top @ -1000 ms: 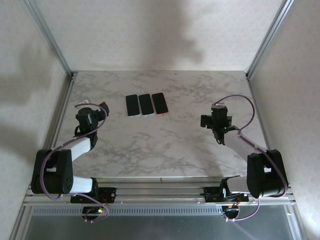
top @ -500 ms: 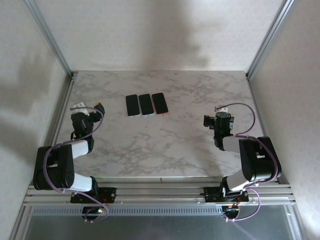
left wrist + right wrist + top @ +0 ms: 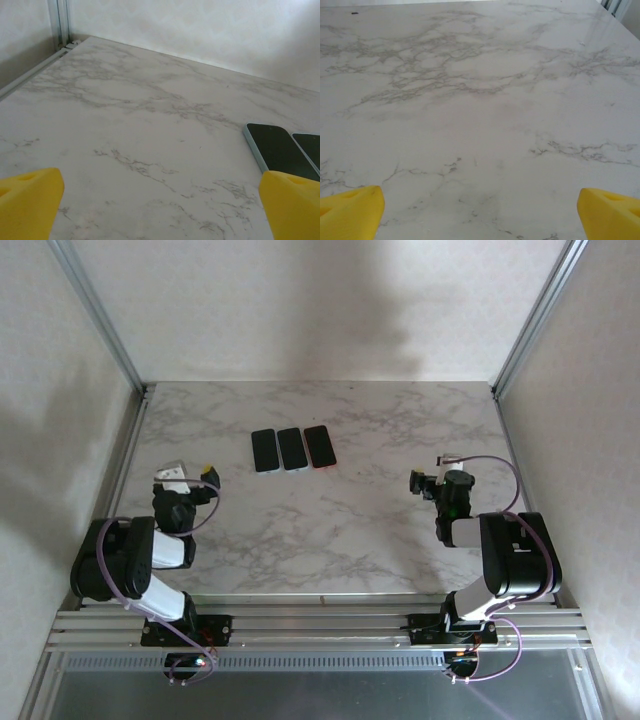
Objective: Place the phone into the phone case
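Table (image 3: 350,540): white marble with grey veins, pale walls around it.
Left gripper (image 3: 190,476): near the left edge, low over the marble, jaws spread wide and empty; yellow fingertips (image 3: 30,200) sit in the wrist view's bottom corners.
Right gripper (image 3: 431,478): near the right side, jaws also wide apart, holding nothing.
Row beyond centre: teal-rimmed slab (image 3: 264,450), middle slab (image 3: 291,448), red-rimmed slab (image 3: 320,446), all dark and flat, side by side, well apart from both grippers.
Phone versus case: cannot tell which slab is which.
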{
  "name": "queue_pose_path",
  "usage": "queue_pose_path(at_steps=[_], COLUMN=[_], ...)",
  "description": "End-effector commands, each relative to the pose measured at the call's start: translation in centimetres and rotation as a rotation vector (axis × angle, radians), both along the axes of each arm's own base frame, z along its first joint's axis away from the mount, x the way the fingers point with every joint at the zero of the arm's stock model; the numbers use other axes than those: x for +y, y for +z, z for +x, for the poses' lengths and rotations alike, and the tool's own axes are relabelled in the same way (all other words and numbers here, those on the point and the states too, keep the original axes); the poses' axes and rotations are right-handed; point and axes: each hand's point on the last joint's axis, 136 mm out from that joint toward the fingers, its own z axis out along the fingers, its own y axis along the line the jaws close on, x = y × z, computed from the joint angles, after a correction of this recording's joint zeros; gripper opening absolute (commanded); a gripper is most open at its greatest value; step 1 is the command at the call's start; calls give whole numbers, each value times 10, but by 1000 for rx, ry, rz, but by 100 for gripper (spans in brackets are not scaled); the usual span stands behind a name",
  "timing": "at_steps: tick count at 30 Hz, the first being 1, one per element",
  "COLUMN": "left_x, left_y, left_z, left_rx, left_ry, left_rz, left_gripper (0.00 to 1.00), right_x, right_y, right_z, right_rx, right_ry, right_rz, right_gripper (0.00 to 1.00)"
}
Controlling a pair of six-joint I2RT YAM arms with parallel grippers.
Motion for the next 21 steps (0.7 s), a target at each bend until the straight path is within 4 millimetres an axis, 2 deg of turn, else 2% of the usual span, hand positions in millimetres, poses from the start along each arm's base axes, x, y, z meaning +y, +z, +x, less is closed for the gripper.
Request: queue_pose_path(at_steps=[1, 21], left_x=[1, 1], left_y=[16, 15], left_z=[3, 5], left_rx=[-61, -53], left_ry=[8, 32], left_rz=[30, 45], left_gripper=[100, 100], right_x=[4, 6], right_y=[6, 6], right_z=[3, 4], right_rx=[-33, -31], right_ry=[11, 23], right_rz=[10, 5], right_gripper=[99, 99])
